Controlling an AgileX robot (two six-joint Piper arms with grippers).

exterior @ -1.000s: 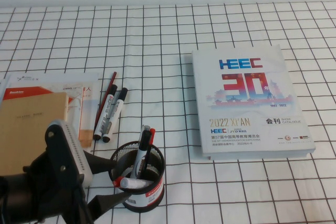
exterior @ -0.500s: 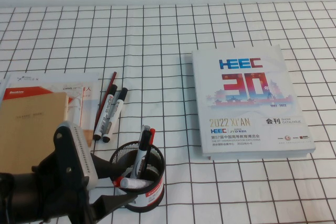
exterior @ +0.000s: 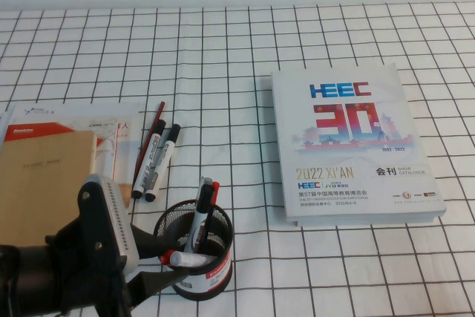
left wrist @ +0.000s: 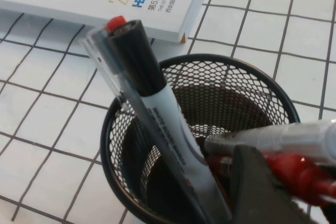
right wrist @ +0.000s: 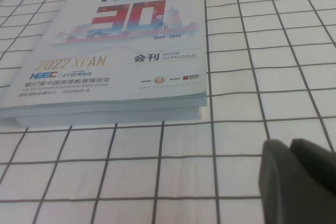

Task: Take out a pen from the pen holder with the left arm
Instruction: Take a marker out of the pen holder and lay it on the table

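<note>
Left gripper (exterior: 169, 261) sat at pen holder (exterior: 217, 271), jaws apart astride red-capped marker (exterior: 194, 260); right gripper (right wrist: 292, 149) hung closed near catalogue (right wrist: 115, 51).

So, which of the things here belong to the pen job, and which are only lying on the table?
For the job: left gripper, open around the red-capped marker; pen holder; black-capped marker and clear pen standing in it.
Just lying about: catalogue; two loose markers; red pencil; brown notebook; papers; right gripper, parked above the table near the catalogue.
</note>
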